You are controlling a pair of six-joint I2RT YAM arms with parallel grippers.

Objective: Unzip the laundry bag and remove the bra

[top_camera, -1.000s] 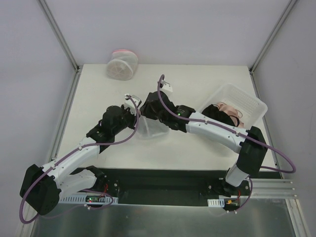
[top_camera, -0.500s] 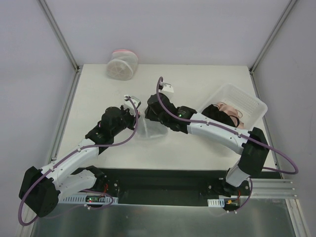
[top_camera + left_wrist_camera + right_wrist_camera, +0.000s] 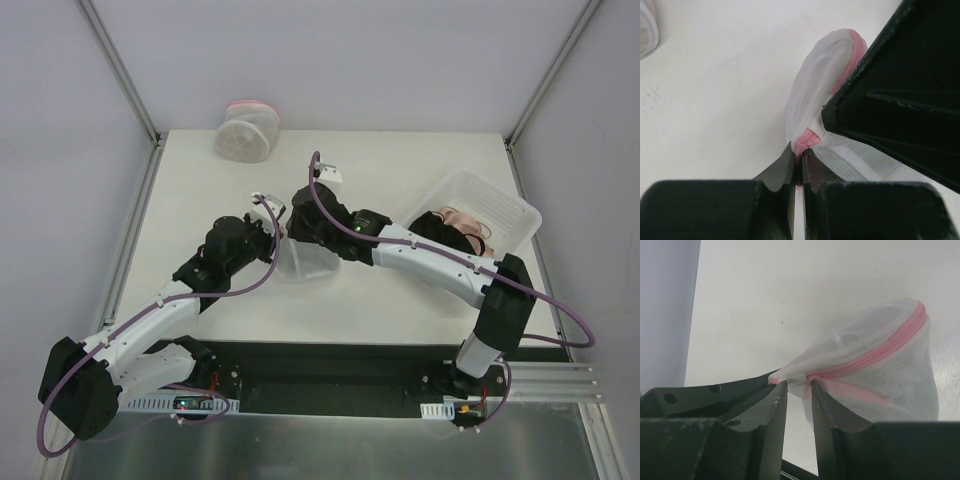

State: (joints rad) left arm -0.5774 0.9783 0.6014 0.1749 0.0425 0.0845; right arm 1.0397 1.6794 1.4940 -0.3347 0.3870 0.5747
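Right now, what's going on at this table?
Both arms are working on the laundry bag mid-table. The left hand is shut on one end of its pink zipper rim, pinning it. The right hand straddles the rim at that same end, jaws slightly apart and not visibly clamped. The zipper looks closed along the side in view. The bra is not out, and I cannot make it out through the mesh.

Overhead camera downward; both wrist cameras close on laundry bag [image 3: 810,100]
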